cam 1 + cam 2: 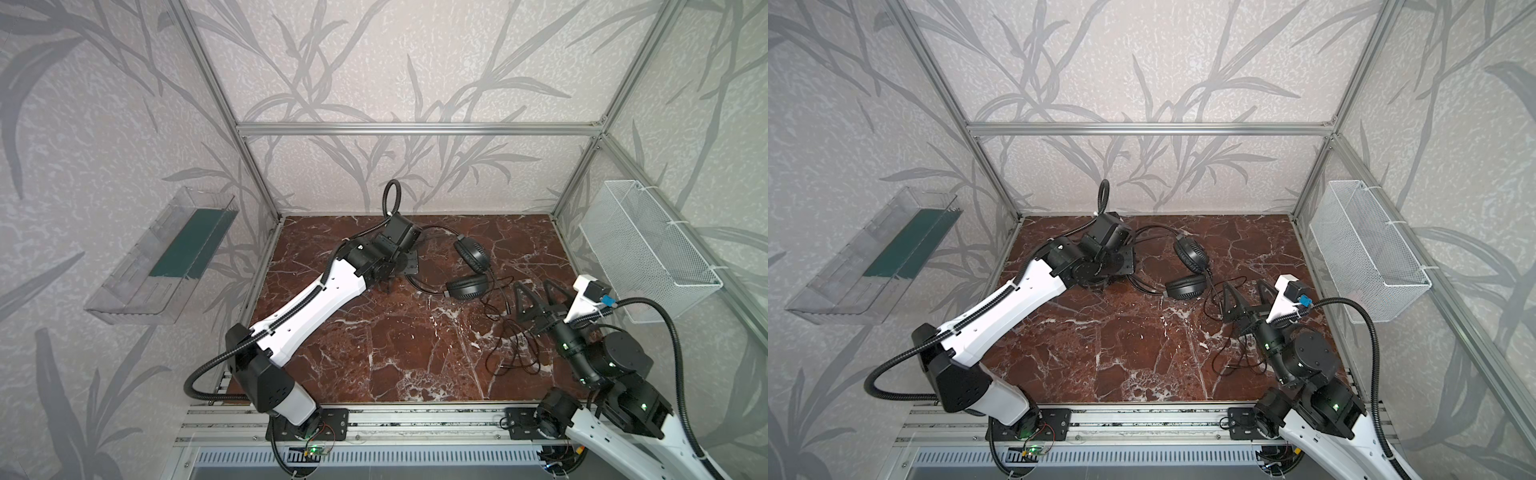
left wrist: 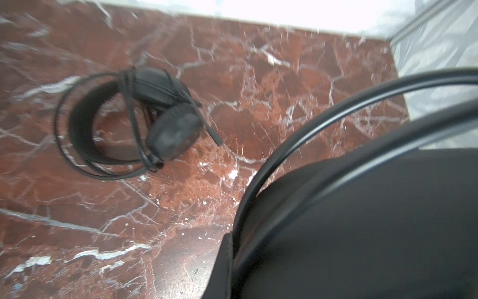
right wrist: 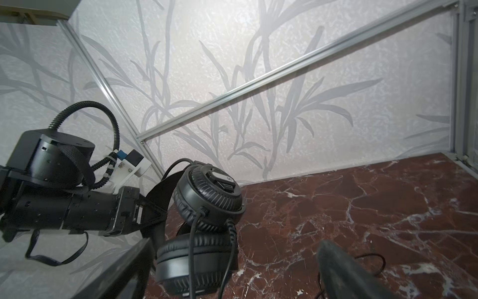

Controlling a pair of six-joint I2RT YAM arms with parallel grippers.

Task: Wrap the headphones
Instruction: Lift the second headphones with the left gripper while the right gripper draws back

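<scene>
The headphones [image 1: 469, 270] are right of centre in both top views, the left gripper [image 1: 388, 286] pinching the headband [image 3: 160, 191] with jaws pressed together, the right gripper [image 1: 536, 291] spread wide and empty over the loose cable [image 1: 509, 345]. A second, already wound headset [image 2: 129, 121] shows left of centre in the left wrist view. The set looks light, with a springy band, soft cups and a limp, snag-prone cable best taken near the lower earcup [image 1: 467, 288]

I see a red-brown marble table [image 1: 374, 353] with white lines in it. A black headset [image 1: 469, 270] is held up above it by the left gripper, and its thin cable [image 1: 507, 345] lies loose on the table. Through the left wrist camera I see another headset [image 2: 124, 121] on the table, its cord wound around it.
</scene>
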